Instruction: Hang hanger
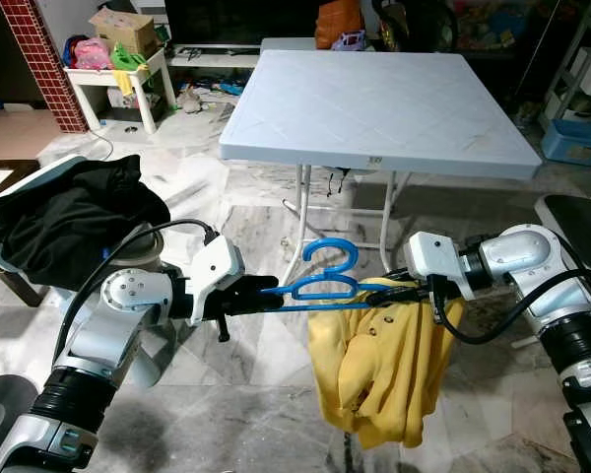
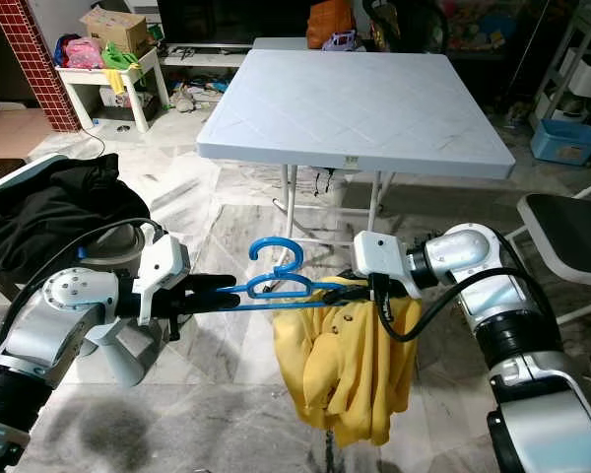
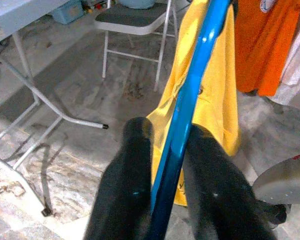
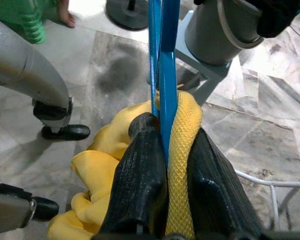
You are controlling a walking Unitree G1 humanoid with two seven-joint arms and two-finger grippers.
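Standing in front of a folding table, the robot holds one hanger between both arms, out ahead of its chest:

Hanger: blue hanger [image 1: 320, 284], lying roughly level in the air between the two grippers, hook pointing up, below and in front of the near edge of the table.

Left gripper: left gripper [image 1: 254, 294] is clamped on the hanger's left end; in the left wrist view the blue bar runs between the two black fingers [image 3: 125, 190], which press it from both sides.

Right gripper: right gripper [image 1: 406, 290] is clamped on the hanger's right end, pinching a fold of yellow cloth with it; in the right wrist view the bar and the knit fabric sit squeezed between the fingers [image 4: 142, 175].

Garment: yellow garment [image 1: 374, 370] is draped over the right half of the hanger and hangs down in a bunched heap, its lower edge clear of the floor as far as I can judge from this angle.

Table: pale blue-white folding table [image 1: 384, 108] with thin white legs, just beyond the hanger.

Floor: grey marbled tile floor [image 1: 246, 404].

Left side: black clothes [image 1: 69, 212] piled on a seat beside the left arm.

Right side: folding chair [image 2: 571, 232] with a dark seat next to the right arm.

Far end: small white side table [image 1: 113, 79] with a cardboard box [image 1: 123, 30] and bright clutter, next to a red brick pillar [image 1: 44, 59].
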